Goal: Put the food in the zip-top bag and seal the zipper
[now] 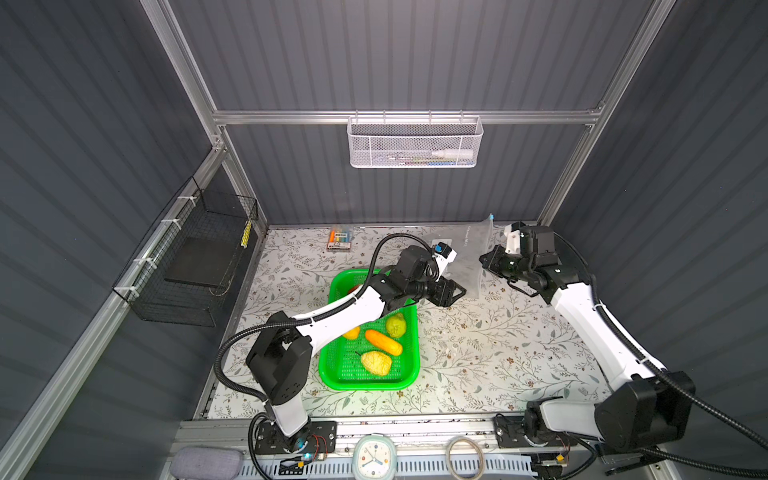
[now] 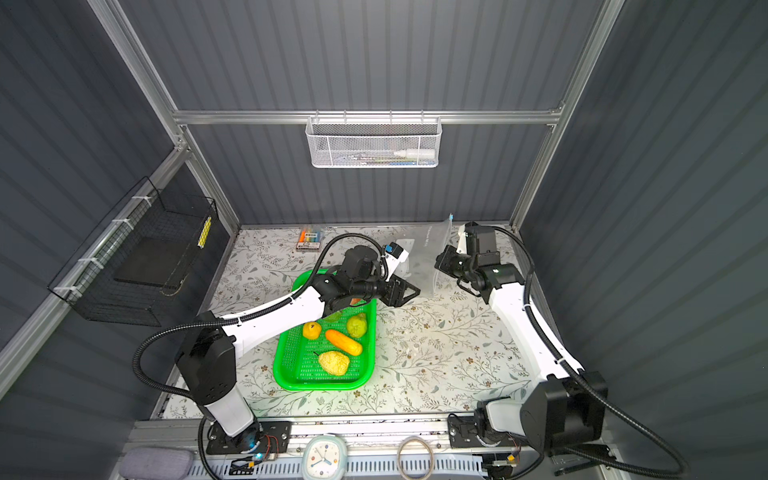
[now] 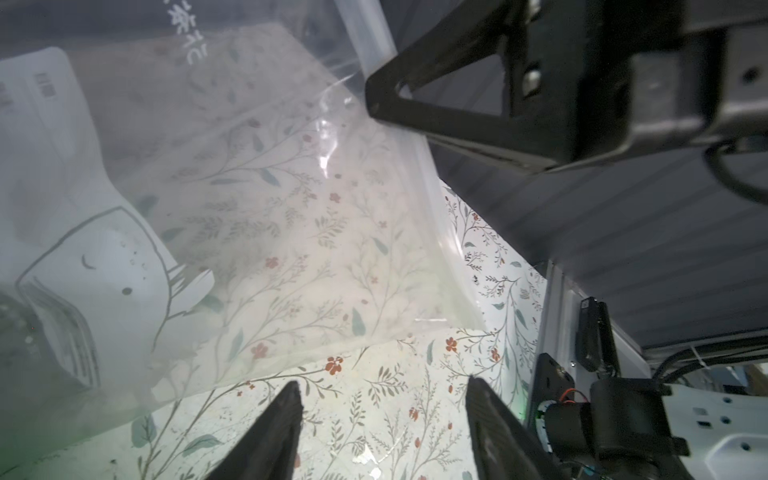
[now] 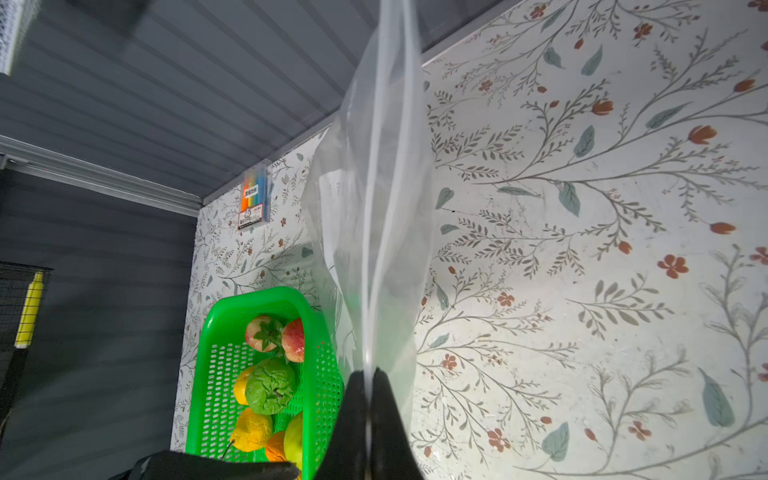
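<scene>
Clear zip-top bag [image 4: 374, 208] edge pinched in right jaws; left jaws spread near bag.

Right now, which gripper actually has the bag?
The right gripper: its jaws are shut on the edge of the zip-top bag. The left gripper has its jaws apart with nothing between them.

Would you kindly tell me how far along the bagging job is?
Done: nothing bagged; the food sits in the green tray. In hand: the right end effector holds the zip-top bag by its edge; the left end effector, open, hovers by its corner. Left: load every piece, slide the zipper shut.
</scene>
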